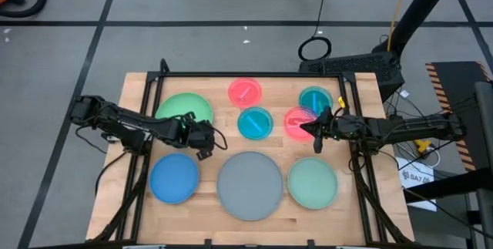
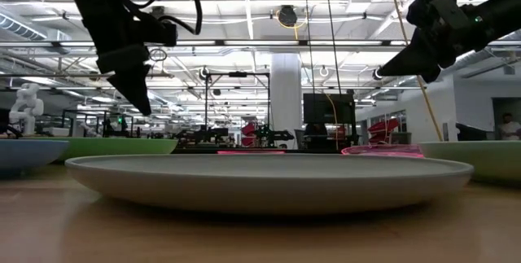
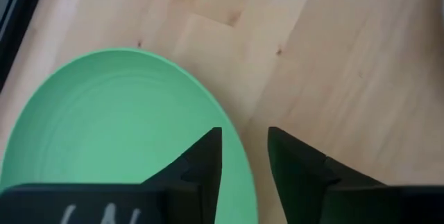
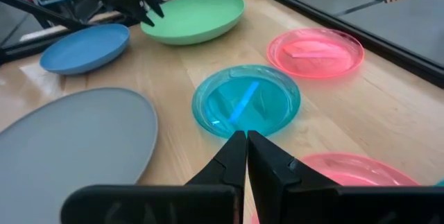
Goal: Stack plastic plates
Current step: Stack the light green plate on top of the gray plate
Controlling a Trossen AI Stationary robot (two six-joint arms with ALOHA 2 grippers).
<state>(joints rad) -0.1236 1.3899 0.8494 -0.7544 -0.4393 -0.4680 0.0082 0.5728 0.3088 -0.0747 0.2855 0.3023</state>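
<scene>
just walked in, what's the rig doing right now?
Plate stacking, and nothing is stacked yet: all eight plates lie spread out on the table. The left claw hangs open at the edge of the green plate, straddling its rim without gripping it. The right claw is shut and empty, hovering over a pink plate and facing the teal plate. The big grey plate sits at the front, between the blue plate and the pale green plate.

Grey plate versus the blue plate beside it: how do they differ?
The grey plate is clearly larger than the blue plate. The grey plate sits at the table's front middle, the blue plate toward the left arm's side. Both are round, lie flat, and nothing is stacked on them.
</scene>
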